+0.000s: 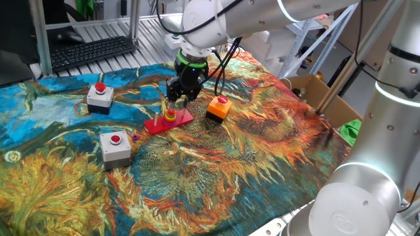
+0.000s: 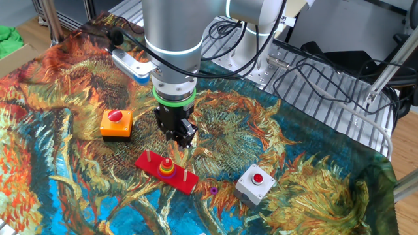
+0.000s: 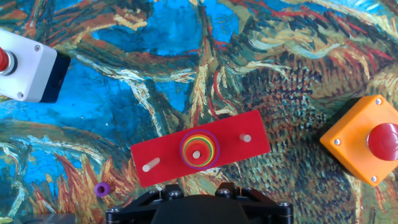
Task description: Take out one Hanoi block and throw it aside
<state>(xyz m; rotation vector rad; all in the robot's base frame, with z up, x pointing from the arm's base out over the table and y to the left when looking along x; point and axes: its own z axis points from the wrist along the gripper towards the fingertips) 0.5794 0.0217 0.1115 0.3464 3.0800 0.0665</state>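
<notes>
The red Hanoi base (image 1: 184, 118) lies on the painted cloth with three pegs. A stack of coloured rings (image 1: 170, 117) sits on its middle peg. The base (image 2: 149, 161) and ring stack (image 2: 168, 167) also show in the other fixed view, and the base (image 3: 230, 152) and ring stack (image 3: 199, 149) in the hand view. A small purple ring (image 3: 102, 188) lies loose on the cloth beside the base. My gripper (image 1: 178, 98) hangs just above the tower, fingers pointing down and spread, empty. It also shows in the other fixed view (image 2: 181, 140). In the hand view only the hand's black body (image 3: 196, 208) shows.
An orange box with a red button (image 1: 218, 107) stands right of the base. Two grey button boxes (image 1: 100, 96) (image 1: 115, 145) stand to the left. A keyboard (image 1: 92, 51) lies behind the cloth, and a cardboard box (image 1: 308, 88) sits off the table's right edge.
</notes>
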